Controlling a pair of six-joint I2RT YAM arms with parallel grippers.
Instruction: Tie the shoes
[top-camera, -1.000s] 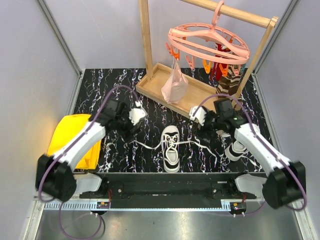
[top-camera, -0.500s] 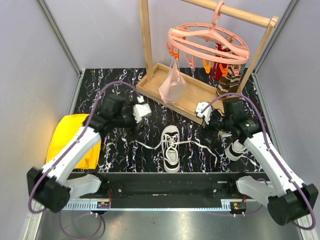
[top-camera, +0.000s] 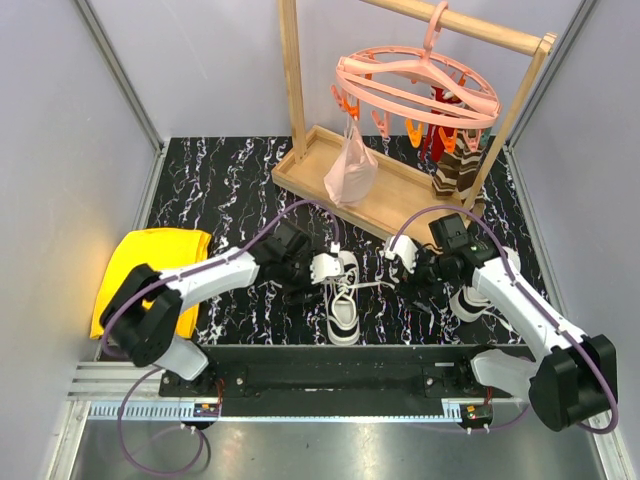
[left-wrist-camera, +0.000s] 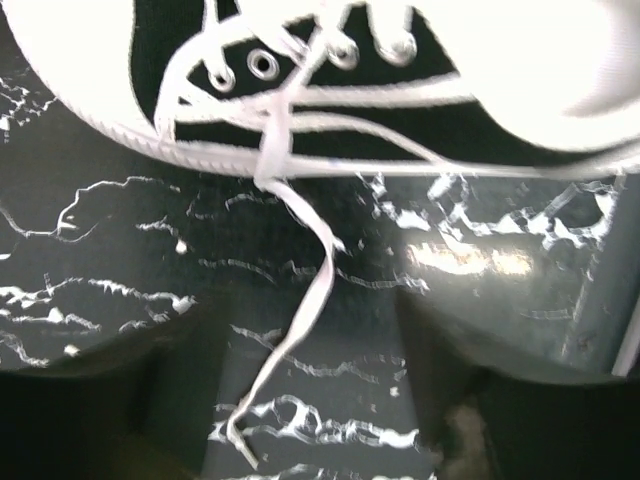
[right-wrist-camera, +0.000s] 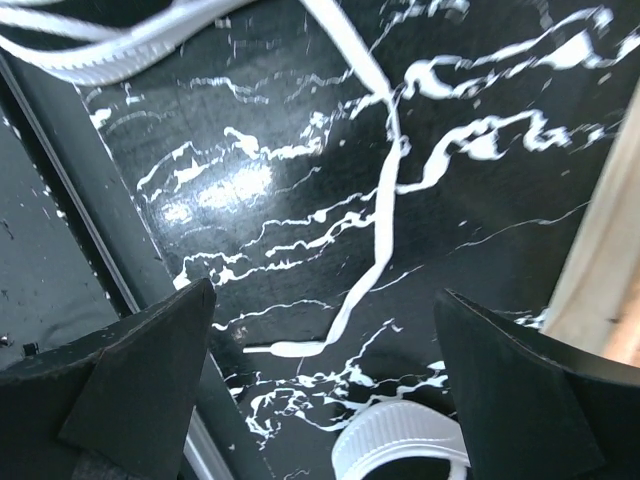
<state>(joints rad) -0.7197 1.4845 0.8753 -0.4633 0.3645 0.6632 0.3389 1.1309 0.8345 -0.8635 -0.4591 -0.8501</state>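
Observation:
One white sneaker (top-camera: 342, 300) with black trim stands at the table's front middle, its laces untied. My left gripper (top-camera: 318, 270) is open right beside its left side. In the left wrist view the shoe's black side with eyelets (left-wrist-camera: 300, 70) fills the top, and a loose white lace (left-wrist-camera: 300, 310) trails down between my open left gripper (left-wrist-camera: 310, 400). My right gripper (top-camera: 405, 262) is open to the shoe's right. Its wrist view shows the other lace's end (right-wrist-camera: 350, 300) lying on the table between the open right gripper (right-wrist-camera: 330, 390). The second sneaker (top-camera: 468, 300) sits under the right arm, and its ribbed toe (right-wrist-camera: 400, 440) shows.
A yellow cloth (top-camera: 150, 270) lies at the left edge. A wooden rack with a tray base (top-camera: 380, 205) stands behind, holding a pink clip hanger (top-camera: 415, 85), a plastic bag (top-camera: 350, 170) and striped socks (top-camera: 458, 168). The rack's wood (right-wrist-camera: 600, 270) is close to the right gripper.
My left arm swung right and came down beside the shoe's left side. My right gripper shifted slightly left and lower toward the right lace. The shoe stayed put.

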